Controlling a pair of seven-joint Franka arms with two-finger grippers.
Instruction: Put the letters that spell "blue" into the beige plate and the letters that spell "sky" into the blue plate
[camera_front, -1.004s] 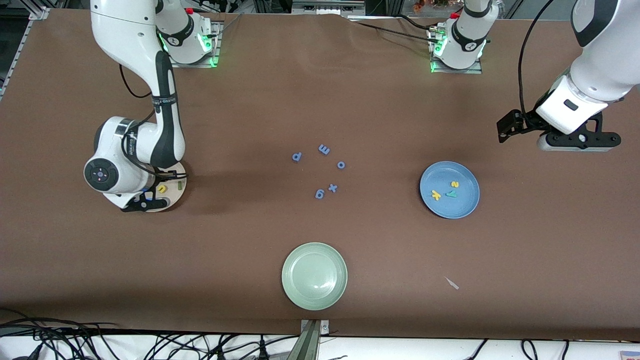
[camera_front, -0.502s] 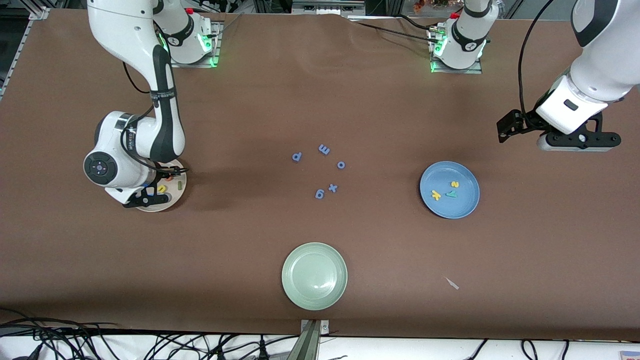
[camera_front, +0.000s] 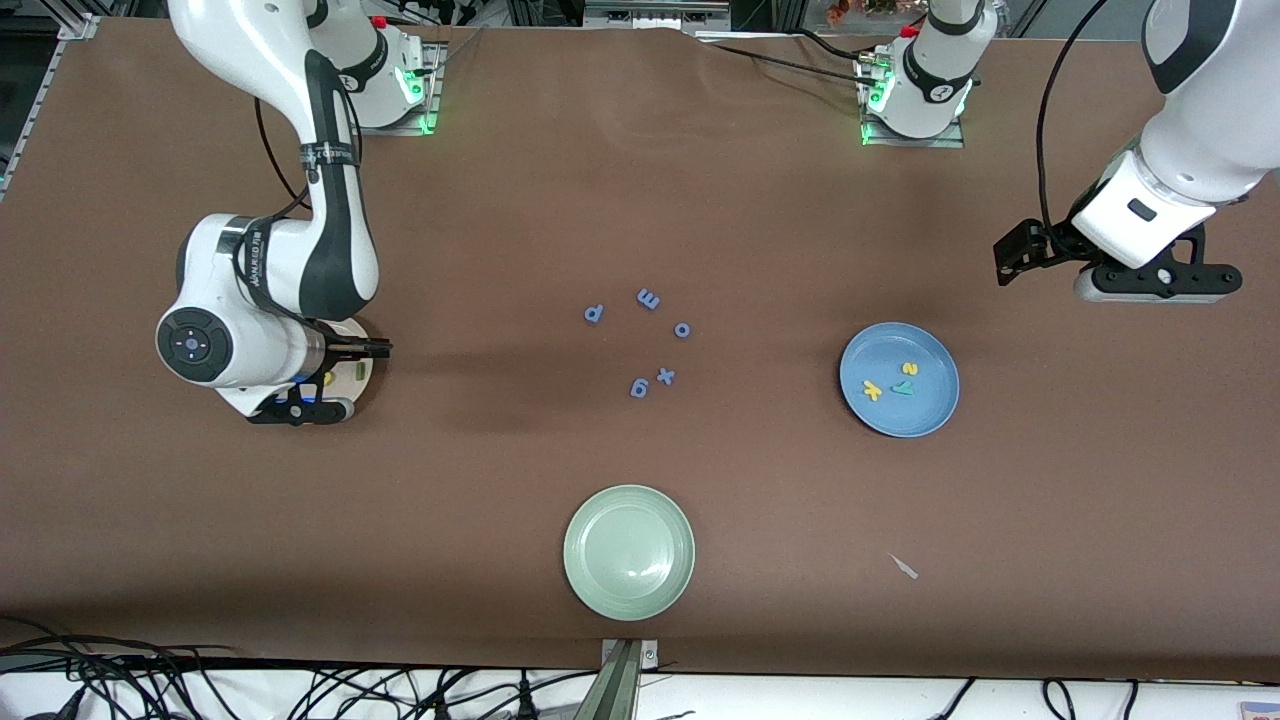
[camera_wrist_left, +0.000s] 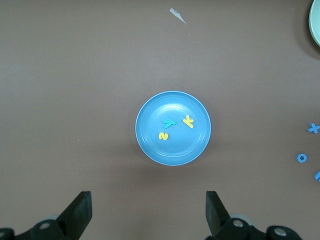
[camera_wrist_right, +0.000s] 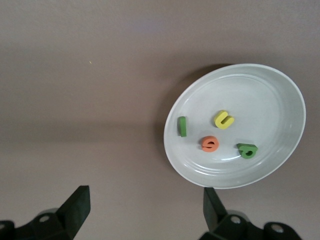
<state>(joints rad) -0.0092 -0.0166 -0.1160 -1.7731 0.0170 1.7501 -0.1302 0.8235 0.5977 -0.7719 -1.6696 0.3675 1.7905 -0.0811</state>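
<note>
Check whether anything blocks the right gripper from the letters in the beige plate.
Nothing visible does. The right gripper hangs open over the beige plate, and the b, l, u and e lie uncovered in it.

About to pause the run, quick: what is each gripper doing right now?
Left gripper: open, empty, waiting above the table near the blue plate.
Right gripper: open, empty, up over the beige plate.
</note>
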